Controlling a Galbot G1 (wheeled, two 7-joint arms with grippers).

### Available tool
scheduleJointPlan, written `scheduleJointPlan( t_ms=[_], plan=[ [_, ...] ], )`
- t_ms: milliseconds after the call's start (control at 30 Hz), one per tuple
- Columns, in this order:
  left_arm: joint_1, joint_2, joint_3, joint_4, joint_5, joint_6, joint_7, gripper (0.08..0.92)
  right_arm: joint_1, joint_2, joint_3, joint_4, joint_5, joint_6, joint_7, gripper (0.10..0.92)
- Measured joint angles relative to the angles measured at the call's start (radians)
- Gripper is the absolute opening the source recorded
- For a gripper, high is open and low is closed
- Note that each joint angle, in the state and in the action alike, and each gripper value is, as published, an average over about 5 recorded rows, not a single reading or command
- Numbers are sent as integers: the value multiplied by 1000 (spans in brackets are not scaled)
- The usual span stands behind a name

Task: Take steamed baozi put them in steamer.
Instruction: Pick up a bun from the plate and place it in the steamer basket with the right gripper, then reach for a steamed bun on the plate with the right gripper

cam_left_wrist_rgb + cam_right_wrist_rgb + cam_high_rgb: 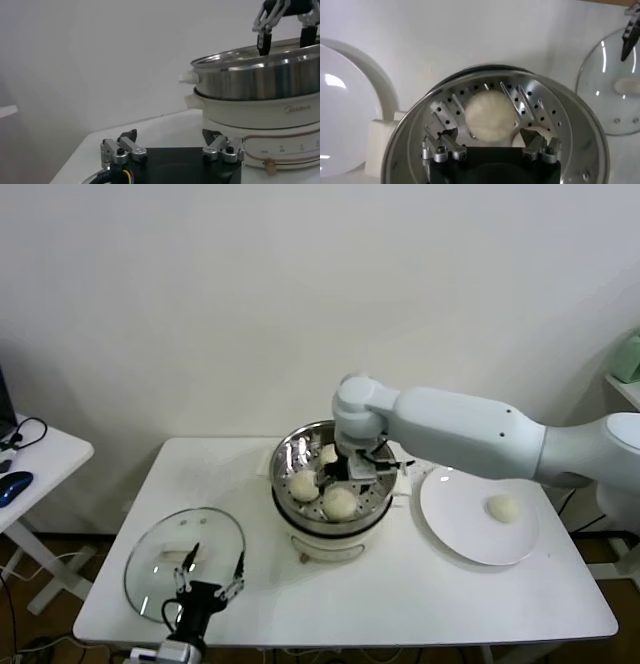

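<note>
Right gripper (352, 471) hangs inside the steamer (290, 461), fingers spread apart w/ nothing clamped betw them; in the right wrist view the fingers (440, 150) sit either side of a baozi (489, 117) that lies on the perforated floor just below, and I can't tell if the pads touch it. That bun is round, smooth, cream-white, no dents visible. Right next to the gripper, head view shows three baozi in the basket: one on the near side (340, 503), one toward the robot's left (304, 487), one on the far side (328, 454), partly hidden by the gripper body. Steamer is shiny steel w/ rows of holes and slots in its bottom, seated on a white pot base (330, 546) w/ side handles; left wrist view shows the steel rim (250, 54) above the white base, right gripper tips dipping over the rim. Farther off to the gripper's right, a white plate (455, 524) on the surface (400, 604) carries the fourth baozi (503, 507), well apart from the steamer. Far from the right gripper, at the near-left edge of the surface, left gripper (208, 583) is parked w/ fingers wide apart, holding nothing, at the near rim of the glass lid (150, 559), which lies flat.
</note>
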Motion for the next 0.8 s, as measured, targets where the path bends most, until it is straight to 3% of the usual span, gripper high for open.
scheduleJointPlan(
  t_ms=[200, 567, 800],
  plan=[
    [-6, 5, -6, 0, -9, -2, 2, 823, 45, -52, 12, -39, 61, -78, -16, 823],
    [-13, 14, -19, -10, -22, -10, 6, 823, 82, -236, -8, -168, 331, -362, -17, 823],
    [-5, 16, -29, -20, -22, -19, 11, 823, -7, -379, 60, -246, 365, -450, -1, 823]
  ],
)
